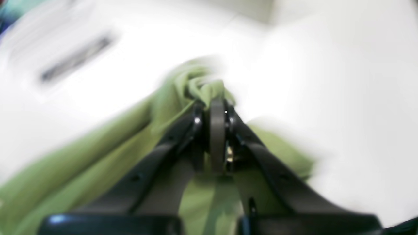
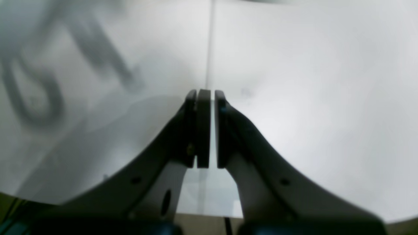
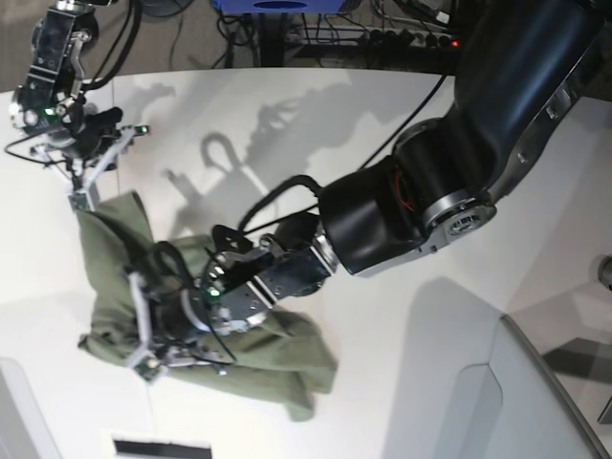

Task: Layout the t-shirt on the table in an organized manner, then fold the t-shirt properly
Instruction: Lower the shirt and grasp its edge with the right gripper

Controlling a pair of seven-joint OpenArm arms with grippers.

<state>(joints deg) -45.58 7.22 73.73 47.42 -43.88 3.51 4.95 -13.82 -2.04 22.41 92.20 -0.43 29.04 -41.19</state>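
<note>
The olive-green t-shirt (image 3: 105, 258) lies crumpled on the white table (image 3: 316, 124), left of centre. My left gripper (image 3: 145, 363) sits at the shirt's near-left edge and is shut on a bunched fold of the t-shirt (image 1: 98, 147). In the blurred left wrist view the cloth gathers at the left gripper (image 1: 215, 104) tips. My right gripper (image 3: 76, 199) hangs just above the shirt's far corner. In the right wrist view the right gripper (image 2: 211, 94) is shut with nothing between its pads and only bare table (image 2: 294, 81) below; no cloth shows there.
A grey translucent panel (image 3: 545, 402) stands at the near right corner. A black label strip (image 3: 163, 448) lies at the near edge. A thin seam (image 2: 209, 42) runs across the tabletop. Cables and equipment (image 3: 382, 33) sit beyond the far edge.
</note>
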